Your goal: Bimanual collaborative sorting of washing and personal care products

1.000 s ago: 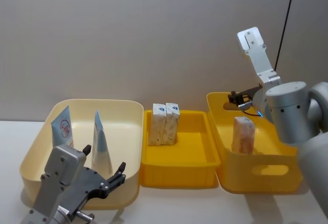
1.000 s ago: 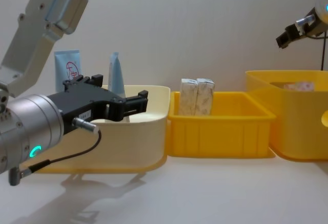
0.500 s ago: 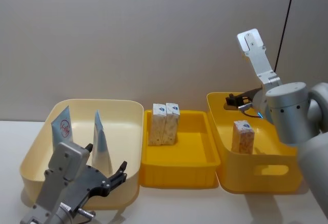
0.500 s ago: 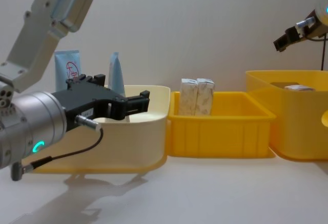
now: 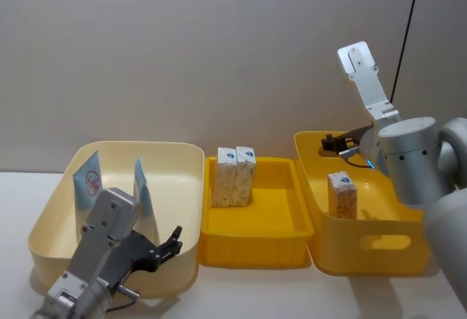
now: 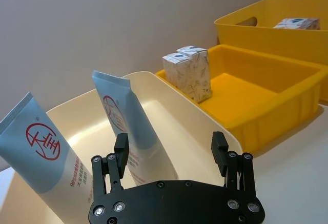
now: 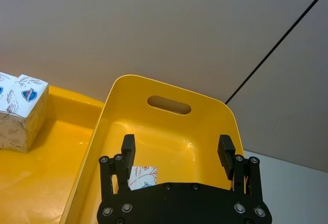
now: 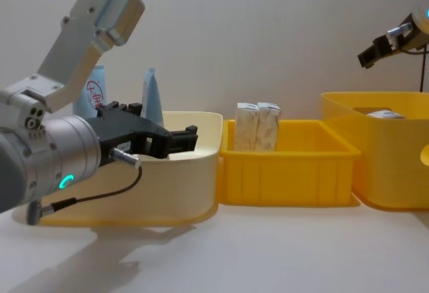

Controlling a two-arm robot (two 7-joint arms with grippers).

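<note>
Head view, L to R on white table [image 5: 255, 290]: cream bin [image 5: 139, 145], low yellow tray [image 5: 255, 250], deep yellow bin [image 5: 343, 253] w/ handle slots, set side by side in a row. In cream bin: two pale-blue squeeze tubes w/ red logo, far-left tube [image 5: 89, 182] and second tube [image 5: 141, 187], both tilted, crimped ends up, caps hidden by bin wall. In tray, rear-left corner: two cream-white cartons w/ fine print, left carton [image 5: 225, 177] and right carton [image 5: 244, 175], upright, pressed against each other. In deep bin: third carton [image 5: 341, 195], upright, alone, nearer the wall on the tray side. L gripper [image 6: 170, 144]: fingers spread wide, pinching nothing; held at front rim of cream bin, aimed inward, near second tube; whether touching it, cannot tell. R gripper [image 7: 176, 144]: fingers spread wide too, nothing between them; held above rear part of deep bin, well clear of rim, third carton lower down and apart from it.
</note>
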